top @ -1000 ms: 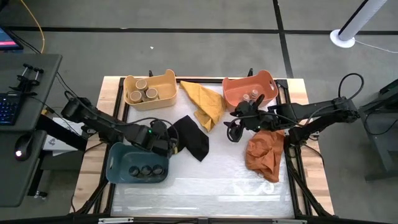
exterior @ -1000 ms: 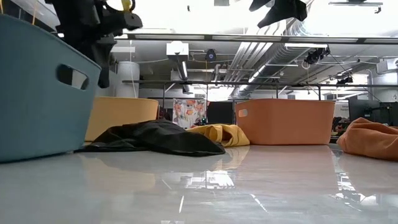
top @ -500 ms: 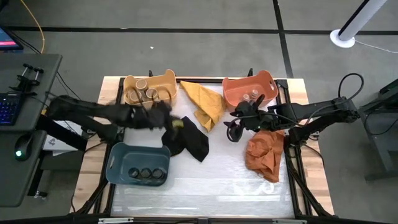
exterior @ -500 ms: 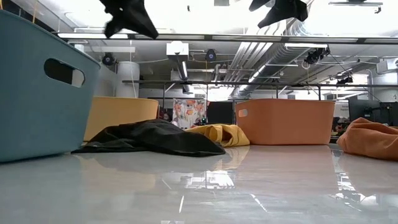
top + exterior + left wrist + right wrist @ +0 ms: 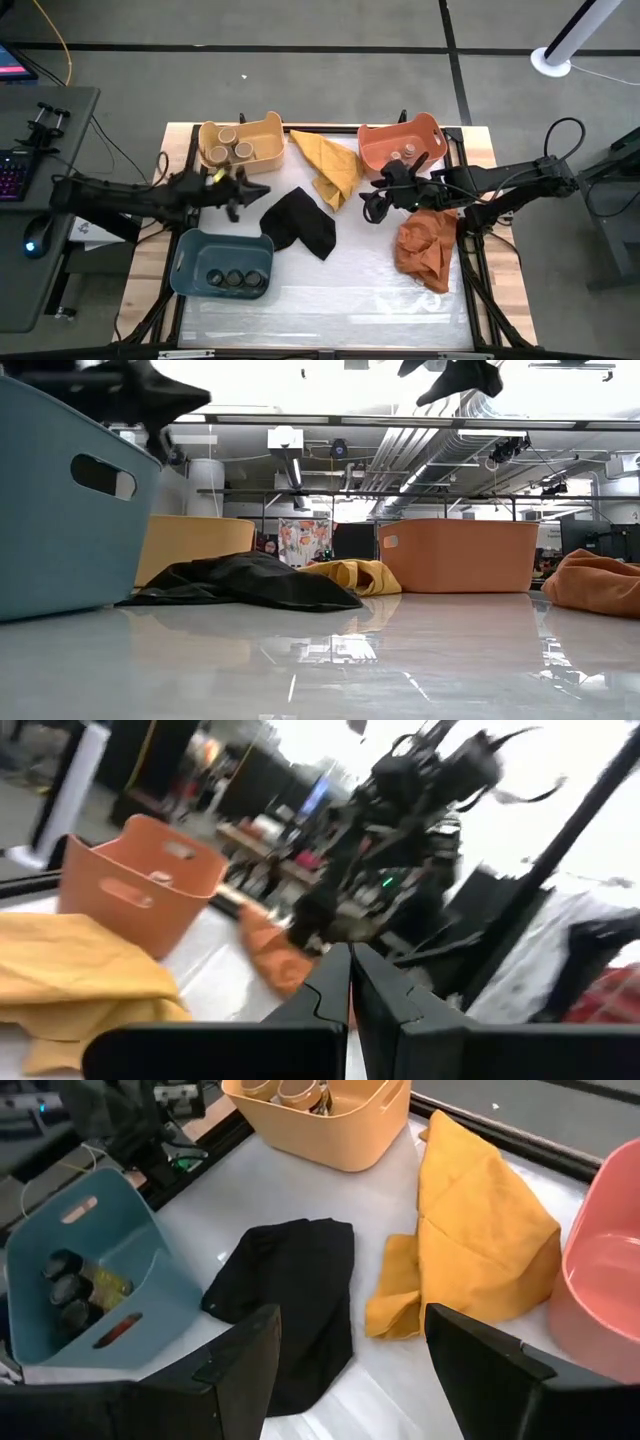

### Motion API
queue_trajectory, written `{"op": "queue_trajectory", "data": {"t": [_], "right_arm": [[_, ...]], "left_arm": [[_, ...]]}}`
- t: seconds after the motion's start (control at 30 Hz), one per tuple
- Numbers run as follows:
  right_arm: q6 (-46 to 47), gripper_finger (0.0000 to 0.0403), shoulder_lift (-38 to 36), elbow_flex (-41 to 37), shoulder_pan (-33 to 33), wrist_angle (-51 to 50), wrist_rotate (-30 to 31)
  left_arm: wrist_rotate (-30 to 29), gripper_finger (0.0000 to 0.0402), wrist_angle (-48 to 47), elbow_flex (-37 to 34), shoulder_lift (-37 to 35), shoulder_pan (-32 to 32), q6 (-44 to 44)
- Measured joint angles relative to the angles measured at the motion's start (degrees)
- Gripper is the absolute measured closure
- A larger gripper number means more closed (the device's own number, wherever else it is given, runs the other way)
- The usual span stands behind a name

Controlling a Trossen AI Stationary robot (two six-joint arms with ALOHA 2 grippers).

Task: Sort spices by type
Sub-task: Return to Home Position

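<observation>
Three tan-topped jars stand in the yellow bin at the far left. Three dark-topped jars sit in the blue bin at the near left and show again as dark jars in the right wrist view. Two smaller jars stand in the orange bin. My left gripper hangs shut and level between the yellow and blue bins, holding nothing; its shut fingers point toward the table's right. My right gripper hovers open and bare in front of the orange bin.
A yellow cloth lies between the two far bins. A black cloth lies at mid-table and an orange cloth at the right. The near half of the white table top is bare but for the blue bin and part of the orange cloth.
My left gripper has come up from over the blue bin and swung toward the table's far edge. It has tipped from pointing down to lying level, pointing toward the right side. It now hangs between the yellow and blue bins.
</observation>
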Motion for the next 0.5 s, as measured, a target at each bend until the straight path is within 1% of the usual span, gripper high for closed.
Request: {"op": "queue_trajectory", "data": {"t": [0.1,0.2,0.27,0.37,0.43,0.5], "right_arm": [[1.8,0.0158,0.0,0.0,0.0,-0.1,-0.1],[2.6,0.0158,0.0,0.0,0.0,-0.2,-1.6],[2.7,0.0158,0.0,0.0,0.1,-1.1,-3.4],[3.6,0.0163,0.0,0.0,1.2,-5.4,-5.1],[5.5,0.0180,0.0,0.0,2.9,-11.0,-6.0],[7.4,0.0214,0.0,0.0,4.9,-16.9,-7.2]], "left_arm": [[-0.4,0.0401,5.1,-6.9,-6.4,-0.8,-1.8],[-1.0,0.0401,5.8,-11.2,-12.3,-1.0,-2.6],[-1.1,0.0401,0.7,-11.2,-15.5,-1.1,-2.8],[-0.1,0.0401,-3.0,-11.2,-18.9,-1.1,-1.9],[0.0,0.0401,-4.1,-11.1,-20.3,-1.1,-1.8],[0.1,0.0401,-5.3,-11.1,-21.0,-1.1,-1.8]]}}
